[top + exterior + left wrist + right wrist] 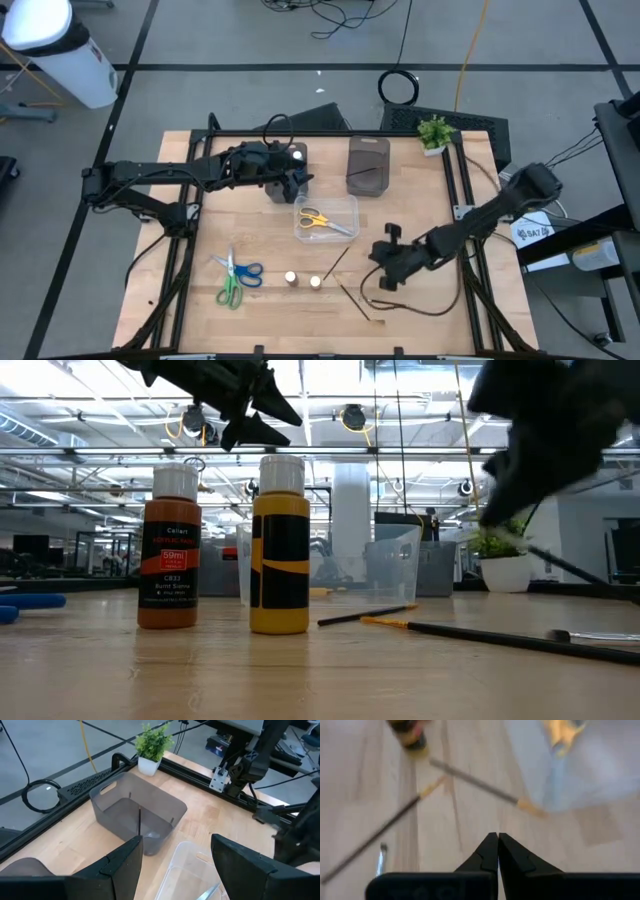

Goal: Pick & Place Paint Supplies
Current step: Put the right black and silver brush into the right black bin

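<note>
Two small paint bottles stand upright on the table, a brown one and a yellow one, both with pale caps. Three thin brushes lie flat beside them. Green- and blue-handled scissors lie to their left. Yellow-handled scissors lie in the clear box. My left gripper hangs open above the box's far-left corner. My right gripper is shut on another thin brush, above the table to the right of the brushes.
A dark grey tray at the far side holds a thin brush. A second grey tray sits under my left gripper. A potted plant stands at the far right corner. A cable loop lies near my right gripper.
</note>
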Robot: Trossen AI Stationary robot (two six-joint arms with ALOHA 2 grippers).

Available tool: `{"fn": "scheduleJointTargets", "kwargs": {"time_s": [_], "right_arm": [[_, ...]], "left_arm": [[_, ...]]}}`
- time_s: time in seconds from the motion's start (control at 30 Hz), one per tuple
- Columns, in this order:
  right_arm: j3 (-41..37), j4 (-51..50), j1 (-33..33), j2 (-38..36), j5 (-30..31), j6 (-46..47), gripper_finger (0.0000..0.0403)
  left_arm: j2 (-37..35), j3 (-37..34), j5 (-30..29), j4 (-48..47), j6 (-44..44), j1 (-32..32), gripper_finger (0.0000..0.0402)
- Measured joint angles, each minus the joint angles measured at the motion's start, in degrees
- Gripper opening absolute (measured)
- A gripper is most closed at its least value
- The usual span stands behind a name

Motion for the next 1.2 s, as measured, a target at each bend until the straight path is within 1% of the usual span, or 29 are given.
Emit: {"fn": "scheduleJointTargets", "kwargs": {"time_s": [0.1,0.17,0.23,0.43,0.57,0.73,0.8,0.97,1.2], "right_arm": [[-0.2,2.1,-2.0,-4.7,5.1,-2.8,0.0001],[-0.1,5.7,-4.1,-7.5,9.4,-6.4,0.0001],[0.0,8.9,-6.8,-9.8,11.9,-10.7,0.0001],[0.0,19.8,-17.1,-14.6,11.8,-24.7,0.0001],[0.0,21.2,-23.7,-16.7,10.1,-30.2,0.0001],[0.0,20.9,-30.5,-17.4,8.7,-33.5,0.0001],[0.0,19.4,-32.8,-17.4,8.6,-34.3,0.0000],[-1.0,13.7,-38.3,-16.7,8.6,-31.3,0.0000],[-6.0,15.5,-44.4,-15.4,3.8,-28.6,0.0000]], "left_arm": [[0.0,0.0,0.0,0.6,0.0,0.0,0.0244],[0.0,0.0,0.0,0.7,0.0,0.0,0.0244],[0.0,0.0,0.0,1.2,0.0,0.0,0.0244],[0.0,0.0,0.0,2.5,0.0,0.0,0.0244],[0.0,0.0,0.0,2.5,0.0,0.0,0.0244],[0.0,0.0,0.0,2.4,0.0,0.0,0.0244],[0.0,0.0,0.0,2.4,0.0,0.0,0.0244],[0.0,0.0,0.0,2.4,0.0,0.0,0.0244],[0.0,0.0,0.0,2.4,0.0,0.0,0.0244]]}}
